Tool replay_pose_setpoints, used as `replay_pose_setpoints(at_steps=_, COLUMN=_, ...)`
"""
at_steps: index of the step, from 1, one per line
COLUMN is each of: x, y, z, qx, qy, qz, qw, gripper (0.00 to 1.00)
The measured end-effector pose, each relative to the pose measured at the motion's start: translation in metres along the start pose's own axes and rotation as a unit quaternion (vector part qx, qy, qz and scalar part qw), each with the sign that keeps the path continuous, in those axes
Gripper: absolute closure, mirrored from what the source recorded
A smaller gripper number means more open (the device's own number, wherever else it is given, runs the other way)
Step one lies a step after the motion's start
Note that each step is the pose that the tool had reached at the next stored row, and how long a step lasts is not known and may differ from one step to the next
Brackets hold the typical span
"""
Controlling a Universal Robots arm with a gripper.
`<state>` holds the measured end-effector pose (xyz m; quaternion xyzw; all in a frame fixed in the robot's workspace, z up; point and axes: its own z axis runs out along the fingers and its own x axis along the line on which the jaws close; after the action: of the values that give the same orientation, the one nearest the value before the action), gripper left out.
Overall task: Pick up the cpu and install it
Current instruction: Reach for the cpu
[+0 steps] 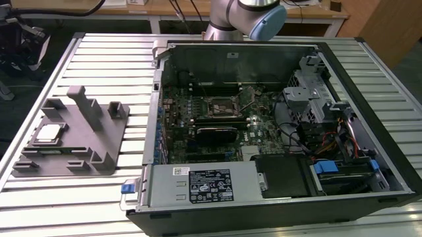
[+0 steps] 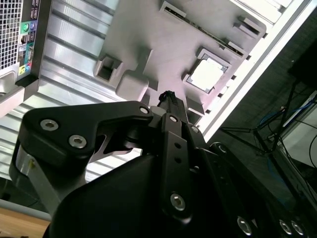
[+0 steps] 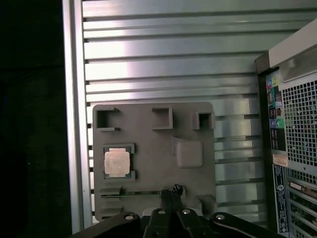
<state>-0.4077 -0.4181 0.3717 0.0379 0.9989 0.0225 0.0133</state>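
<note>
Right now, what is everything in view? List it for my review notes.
cpu: one, silvery-white, in a recess of the fixture, at the exterior view's left
fixture: one, grey, on the table beside the case
computer case: one, black and grey, open, mid-table
socket: one, black-framed, on the motherboard inside the case
power supply: one, grey with a black label, at the case's near edge
table: one, silver slats, under everything
arm: one, grey with a blue cap, behind the case
gripper: one, black, shut and empty, apart from the cpu
</note>
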Motion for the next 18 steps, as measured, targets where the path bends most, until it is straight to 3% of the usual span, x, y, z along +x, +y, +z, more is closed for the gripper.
replay_pose_setpoints(at_steps=18, x=0.0054, y=-0.0046, z=0.0050, qx=0.0000, qy=0.0000, qz=0.000, qw=1.0000, gripper=0.89)
